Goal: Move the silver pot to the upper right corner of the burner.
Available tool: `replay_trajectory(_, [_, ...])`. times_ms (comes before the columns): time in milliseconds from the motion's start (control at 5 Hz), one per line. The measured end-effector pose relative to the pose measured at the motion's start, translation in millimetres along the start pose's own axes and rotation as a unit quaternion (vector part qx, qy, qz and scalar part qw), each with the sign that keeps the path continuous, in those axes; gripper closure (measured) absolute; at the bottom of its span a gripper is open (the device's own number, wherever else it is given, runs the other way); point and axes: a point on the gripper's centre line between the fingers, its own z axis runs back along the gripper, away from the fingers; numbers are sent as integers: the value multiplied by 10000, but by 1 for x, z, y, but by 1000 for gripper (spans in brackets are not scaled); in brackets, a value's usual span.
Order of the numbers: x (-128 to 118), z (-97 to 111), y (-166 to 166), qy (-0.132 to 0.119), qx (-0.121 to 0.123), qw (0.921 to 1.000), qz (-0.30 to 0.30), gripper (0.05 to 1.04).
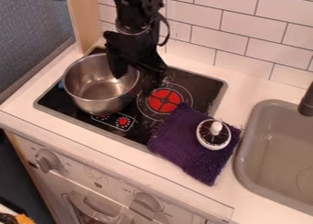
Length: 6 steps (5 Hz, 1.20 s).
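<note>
On the left of the black stovetop (205, 83) stands one silver pot (101, 88), upright, its right rim partly hidden by the open gripper (139, 76), whose spread tips are hard to make out against the dark surface. One purple cloth (196, 159) overlaps the stovetop and carries one round, white-rimmed object (214, 134). Two knobs show in front; the right edge cuts off one sink (275, 154) and one faucet (307, 102).

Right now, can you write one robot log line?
pincer: open, at rim of silver pot | pot: left side of stove top | purple cloth: partly on stove top | round white item: on cloth
</note>
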Motion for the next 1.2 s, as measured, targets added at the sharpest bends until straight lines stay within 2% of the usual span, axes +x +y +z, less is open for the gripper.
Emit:
replay_trajectory(200, [-1,-19,4,247,32,9997,64,85])
replay_trajectory(400, [-3,-32,4,453,70,9989,84,133])
replay_trajectory(600, [-3,-41,6,620,144,9980,-29,420])
replay_trajectory(800, [-5,-41,2,669,140,9976,-96,729])
replay_trajectory(1000, [-14,-43,0,845,166,9962,-129,947])
replay_trajectory(1200, [-18,-42,2,976,231,9948,-149,1001])
